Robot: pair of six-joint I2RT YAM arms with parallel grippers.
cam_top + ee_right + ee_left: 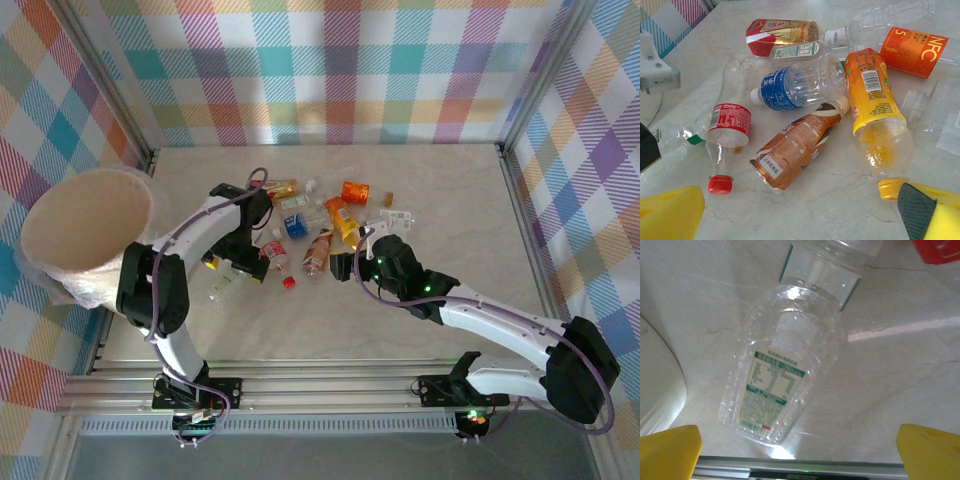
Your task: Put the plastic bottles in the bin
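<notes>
Bottles (345, 220) all lie on the counter (450, 190); the bin (85, 225), well left of my left claw (800, 452), looks empty, so everything remains. That claw gapes wide over a clear bottle (775, 385); my right claw (805, 215), also wide, faces the orange juice bottle (875, 110).

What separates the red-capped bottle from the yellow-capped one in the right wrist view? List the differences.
The red-capped bottle wears a narrow red band label on a clear body; the yellow-capped bottle has a much longer orange label. The red-capped bottle looks slimmer, the yellow-capped bottle fatter. Both lie on their sides with caps on, pointing toward the camera.
</notes>
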